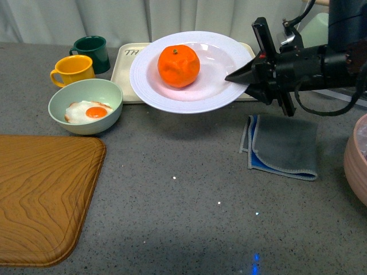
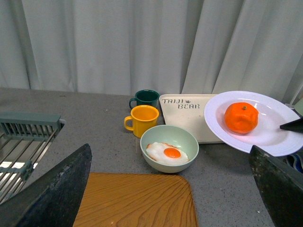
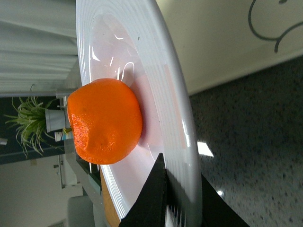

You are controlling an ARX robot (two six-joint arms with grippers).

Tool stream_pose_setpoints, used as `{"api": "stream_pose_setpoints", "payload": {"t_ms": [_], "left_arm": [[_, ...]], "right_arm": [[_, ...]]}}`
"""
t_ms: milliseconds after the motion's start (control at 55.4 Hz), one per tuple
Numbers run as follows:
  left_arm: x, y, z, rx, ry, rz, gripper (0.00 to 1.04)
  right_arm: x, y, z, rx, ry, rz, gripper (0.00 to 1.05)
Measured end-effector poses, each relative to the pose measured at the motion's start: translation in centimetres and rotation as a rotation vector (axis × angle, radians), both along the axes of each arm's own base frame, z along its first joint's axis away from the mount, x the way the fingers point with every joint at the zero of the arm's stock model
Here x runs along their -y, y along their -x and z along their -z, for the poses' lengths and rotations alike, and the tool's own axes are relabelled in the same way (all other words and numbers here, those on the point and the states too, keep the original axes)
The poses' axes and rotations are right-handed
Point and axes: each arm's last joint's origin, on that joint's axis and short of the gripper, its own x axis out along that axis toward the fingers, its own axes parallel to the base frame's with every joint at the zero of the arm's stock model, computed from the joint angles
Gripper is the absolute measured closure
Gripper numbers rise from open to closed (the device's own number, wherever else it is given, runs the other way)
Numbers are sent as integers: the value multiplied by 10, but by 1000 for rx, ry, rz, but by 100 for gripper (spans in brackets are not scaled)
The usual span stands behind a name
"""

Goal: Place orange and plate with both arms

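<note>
The orange lies in the white plate, which hangs above the table in front of the beige tray. My right gripper is shut on the plate's right rim, one finger above and one below. In the right wrist view the fingers pinch the ridged rim with the orange just beyond. My left gripper is open and empty above the wooden board; the plate and orange show at its far right. The left arm is out of the front view.
A pale green bowl with a fried egg, a yellow mug and a green mug stand at the back left. The beige tray lies behind the plate. A grey cloth lies right, a pink bowl at the edge.
</note>
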Motion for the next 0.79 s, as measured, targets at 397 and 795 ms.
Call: {"api": "stream_pose_setpoints", "payload": {"t_ms": [397, 795], "left_arm": [[0, 0, 0, 0, 0, 0, 7], [0, 0, 0, -1, 0, 0, 7]], "right_arm": [[-25, -69, 14, -61, 29, 43, 101], [-31, -90, 19, -78, 137, 70, 66]]}}
